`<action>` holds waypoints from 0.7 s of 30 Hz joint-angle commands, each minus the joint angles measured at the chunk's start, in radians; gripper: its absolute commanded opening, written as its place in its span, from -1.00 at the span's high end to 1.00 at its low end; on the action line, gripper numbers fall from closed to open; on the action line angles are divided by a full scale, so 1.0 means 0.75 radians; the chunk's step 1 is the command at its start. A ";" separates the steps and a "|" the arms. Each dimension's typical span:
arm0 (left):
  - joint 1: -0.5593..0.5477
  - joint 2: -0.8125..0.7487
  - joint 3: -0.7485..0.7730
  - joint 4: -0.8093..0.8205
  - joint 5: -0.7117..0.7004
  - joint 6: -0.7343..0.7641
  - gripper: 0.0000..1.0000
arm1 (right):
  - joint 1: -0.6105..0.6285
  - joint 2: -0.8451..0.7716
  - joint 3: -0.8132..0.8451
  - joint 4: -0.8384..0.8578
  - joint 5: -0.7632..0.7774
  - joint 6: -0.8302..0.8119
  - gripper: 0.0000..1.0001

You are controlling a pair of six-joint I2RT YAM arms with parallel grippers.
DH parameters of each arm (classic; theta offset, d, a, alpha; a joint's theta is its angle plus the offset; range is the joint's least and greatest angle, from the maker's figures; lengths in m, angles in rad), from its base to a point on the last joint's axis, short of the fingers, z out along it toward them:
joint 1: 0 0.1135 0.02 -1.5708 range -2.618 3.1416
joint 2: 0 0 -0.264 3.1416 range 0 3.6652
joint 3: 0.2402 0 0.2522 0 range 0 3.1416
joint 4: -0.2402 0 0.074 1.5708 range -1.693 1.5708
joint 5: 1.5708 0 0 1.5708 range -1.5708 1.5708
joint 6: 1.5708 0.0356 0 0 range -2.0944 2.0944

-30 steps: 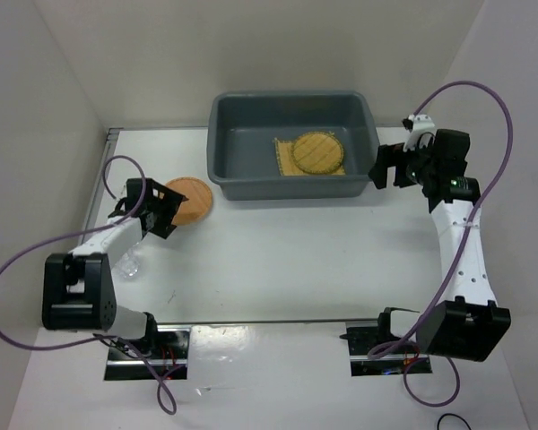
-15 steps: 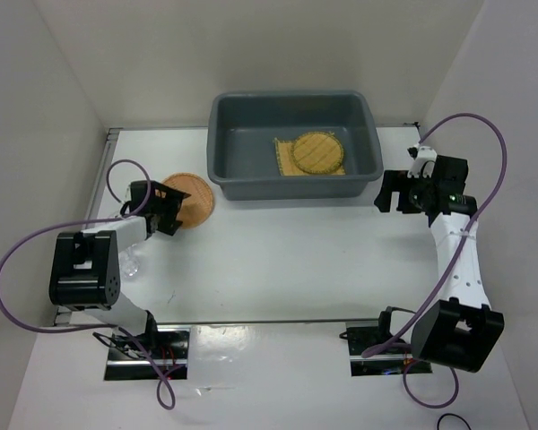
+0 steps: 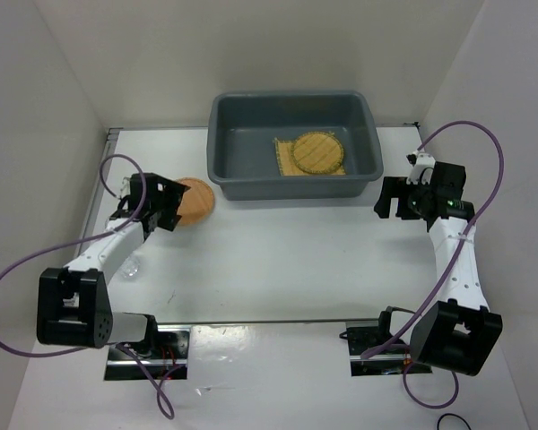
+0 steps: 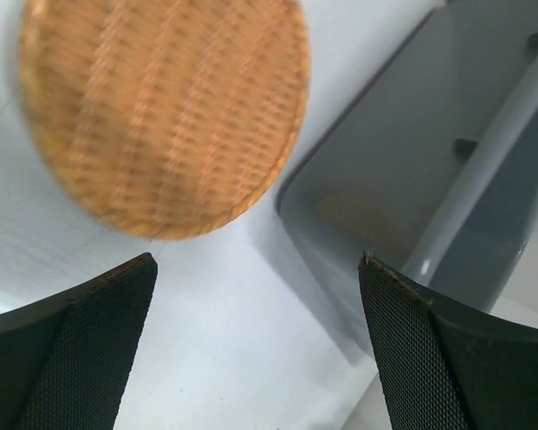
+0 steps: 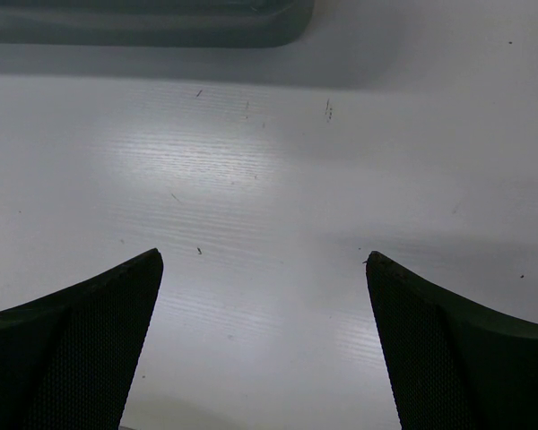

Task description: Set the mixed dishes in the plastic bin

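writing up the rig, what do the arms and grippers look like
The left arm and right arm have white links and boxy black joint housings; each trails a purple cable. The left gripper and right gripper are black, with mesh-textured pads.

The grey bin (image 3: 291,189) at the surface's (image 3: 278,260) 12 o'clock holds 2 mats, the round mat (image 3: 319,152) atop the square mat (image 3: 283,163). At the bin's 8 o'clock lies the orange-brown disc (image 3: 198,199), with the left tool (image 3: 170,206) at its 9 o'clock edge.
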 commanded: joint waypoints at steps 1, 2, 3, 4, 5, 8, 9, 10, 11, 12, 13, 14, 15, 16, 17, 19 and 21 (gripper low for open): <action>-0.026 -0.051 -0.122 -0.089 -0.048 -0.126 -0.99 | -0.008 -0.034 -0.013 0.065 -0.009 -0.007 -0.97; -0.038 -0.063 -0.156 -0.089 -0.036 -0.145 -0.99 | -0.008 -0.034 -0.013 0.077 -0.009 -0.007 -0.97; -0.050 -0.080 -0.219 -0.069 -0.036 -0.165 -0.99 | -0.008 -0.034 -0.013 0.077 -0.009 -0.019 -0.97; -0.050 -0.080 -0.244 -0.032 -0.036 -0.192 -0.99 | -0.008 -0.034 -0.013 0.077 -0.021 -0.019 -0.97; -0.062 -0.080 -0.265 -0.015 -0.036 -0.204 -0.99 | -0.008 -0.021 -0.013 0.077 -0.021 -0.019 -0.97; -0.062 -0.043 -0.292 0.097 -0.036 -0.204 -0.99 | -0.008 -0.021 -0.013 0.077 -0.021 -0.019 -0.97; -0.048 -0.017 -0.292 0.184 -0.036 -0.204 -0.99 | -0.008 -0.021 -0.013 0.077 -0.021 -0.019 -0.97; -0.048 0.040 -0.308 0.230 0.007 -0.186 -0.99 | -0.008 -0.021 -0.013 0.077 -0.021 -0.019 -0.97; -0.036 0.069 -0.308 0.258 0.007 -0.186 -0.99 | -0.008 -0.021 -0.013 0.077 -0.021 -0.019 -0.97; -0.022 0.098 -0.294 0.313 0.025 -0.186 -0.99 | -0.008 -0.021 -0.013 0.065 -0.021 -0.019 -0.97; -0.021 0.155 -0.294 0.348 0.046 -0.186 -0.99 | -0.008 -0.021 -0.013 0.065 -0.021 -0.031 -0.97; -0.007 0.184 -0.294 0.367 0.046 -0.174 -0.99 | -0.008 -0.021 -0.013 0.065 -0.021 -0.031 -0.97; -0.007 0.208 -0.273 0.410 0.046 -0.173 -0.99 | 0.004 -0.021 -0.013 0.065 -0.021 -0.031 -0.97; 0.007 0.261 -0.273 0.447 0.066 -0.173 -0.99 | 0.004 -0.021 -0.013 0.065 -0.021 -0.031 -0.97; 0.007 0.288 -0.257 0.473 0.093 -0.159 -0.99 | 0.004 -0.021 -0.013 0.052 -0.021 -0.031 -0.97; 0.019 0.366 -0.243 0.535 0.111 -0.159 -0.99 | 0.004 -0.021 -0.013 0.052 -0.021 -0.031 -0.97; 0.032 0.437 -0.228 0.559 0.124 -0.159 -0.99 | 0.004 -0.021 -0.013 0.052 -0.021 -0.031 -0.97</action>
